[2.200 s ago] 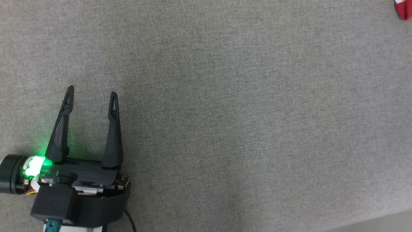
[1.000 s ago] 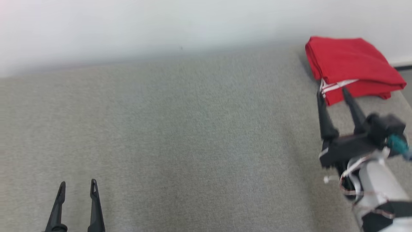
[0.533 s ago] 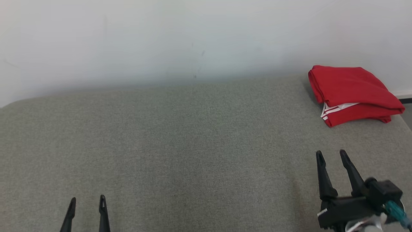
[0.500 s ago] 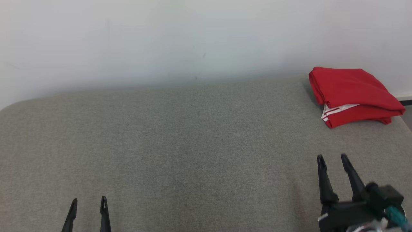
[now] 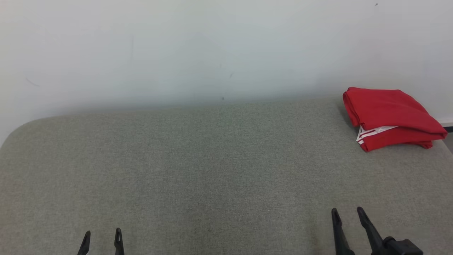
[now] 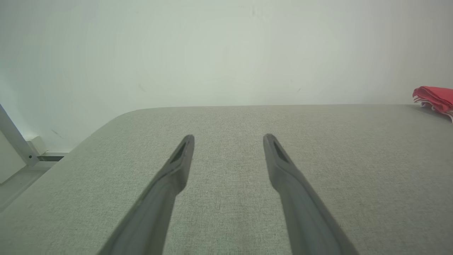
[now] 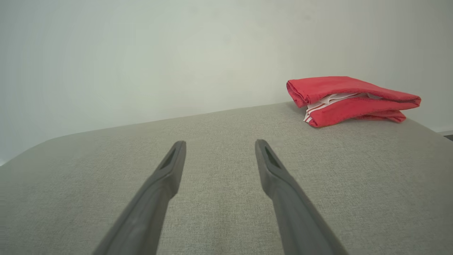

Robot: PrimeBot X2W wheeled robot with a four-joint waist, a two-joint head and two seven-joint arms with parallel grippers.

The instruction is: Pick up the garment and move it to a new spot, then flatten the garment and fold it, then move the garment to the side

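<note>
Since the garment (image 5: 389, 117) lies folded in the head view, well ahead and to the right of your right gripper (image 5: 347, 210), you can judge the set-aside step as likely done. The next move probably calls for a check, not a fresh grasp. The right and left gripper (image 5: 103, 232) point forward over the grey pad (image 5: 212, 159), jaws spread, empty.

Left wrist view: fingers wide apart, nothing between them; garment (image 6: 433, 97) far ahead-right.

Right wrist view: fingers parted, empty, low above the pad; garment (image 7: 347, 101) ahead-right, well apart.
</note>
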